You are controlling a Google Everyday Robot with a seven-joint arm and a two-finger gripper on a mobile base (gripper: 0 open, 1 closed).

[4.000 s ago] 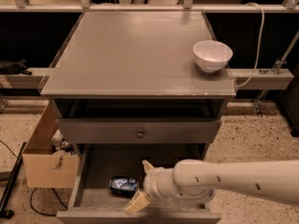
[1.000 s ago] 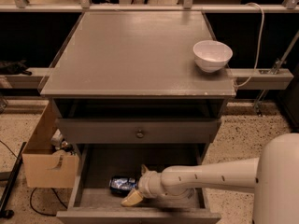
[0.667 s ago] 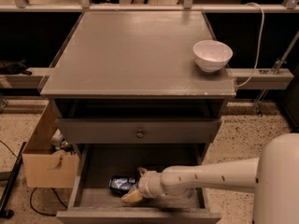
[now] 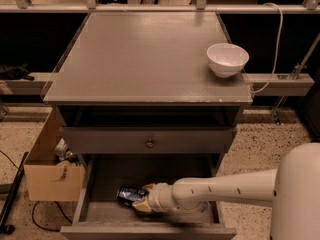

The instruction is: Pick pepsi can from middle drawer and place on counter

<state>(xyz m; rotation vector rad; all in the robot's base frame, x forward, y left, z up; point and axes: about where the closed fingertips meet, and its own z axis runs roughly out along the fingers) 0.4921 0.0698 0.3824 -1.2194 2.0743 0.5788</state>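
Note:
The pepsi can (image 4: 128, 194) lies on its side on the floor of the open middle drawer (image 4: 105, 214), left of centre. My gripper (image 4: 144, 198) reaches into the drawer from the right on a white arm. It is closing, with one tan finger behind the can's right end and one in front of it. The can rests on the drawer floor. The counter (image 4: 145, 59) is the flat grey cabinet top above.
A white bowl (image 4: 227, 59) stands at the counter's right edge. A shut drawer front with a round knob (image 4: 149, 143) sits just above the open drawer. A cardboard box (image 4: 50, 176) stands left of the cabinet. A white cable (image 4: 272, 44) hangs at the right.
My gripper has moved down into the drawer and a little left, so its fingers now sit on either side of the can's right end. The can has not moved.

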